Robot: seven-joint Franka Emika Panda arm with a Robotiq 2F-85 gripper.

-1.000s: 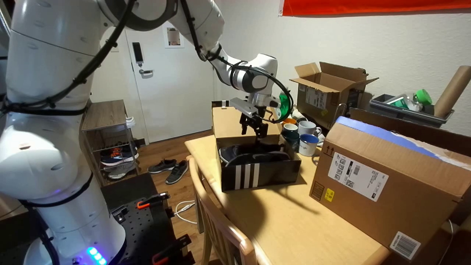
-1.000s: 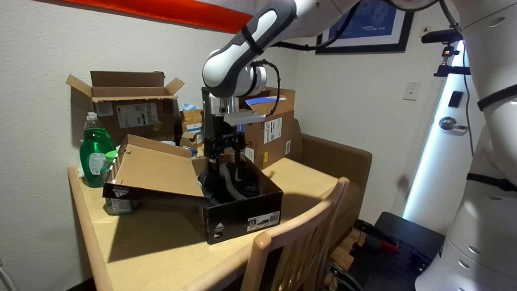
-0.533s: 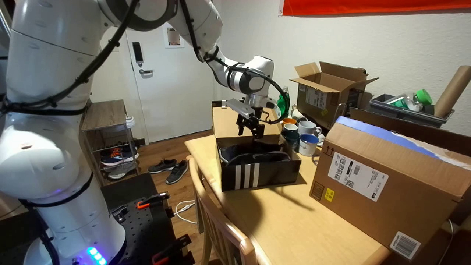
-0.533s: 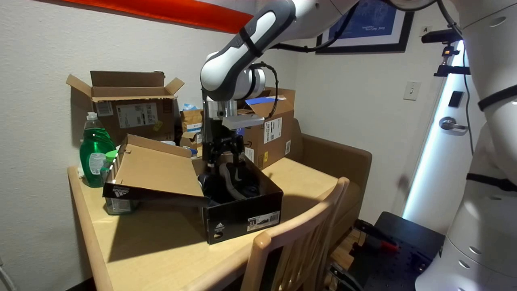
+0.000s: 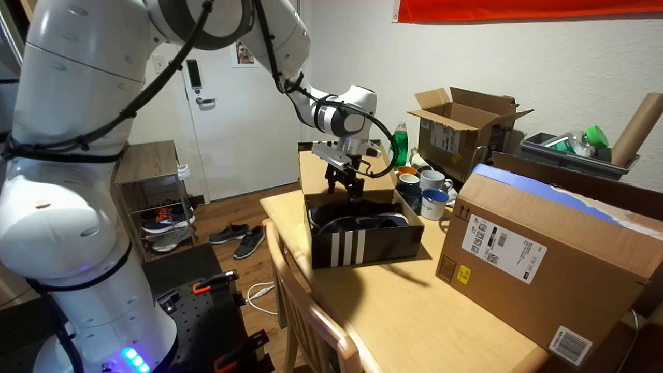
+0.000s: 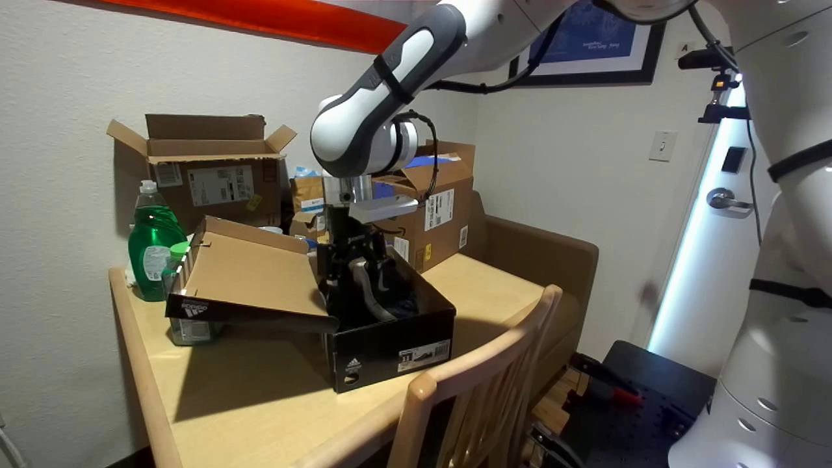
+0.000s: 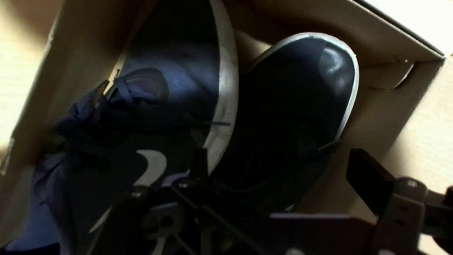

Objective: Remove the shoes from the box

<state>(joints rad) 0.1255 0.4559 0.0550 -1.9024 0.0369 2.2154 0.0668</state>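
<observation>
1. There it was: the gripper (image 7: 277, 161) hung over the shoes (image 7: 177, 81) — jaws spread well apart!
2. Both lay side by side in the box (image 5: 391, 243) — on the table (image 5: 414, 321).

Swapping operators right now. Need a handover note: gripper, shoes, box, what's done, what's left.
Gripper: open, holding nothing, low at the box; in the wrist view its jaws appear either side of the plainer shoe. Can't tell if they touch it.
Shoes: both in the box, side by side; the swoosh-marked shoe lies next to the plainer one.
Box: on the table, lid folded open.
Done: lid is open; no shoe out.
Left: grip and lift out both shoes.
</observation>
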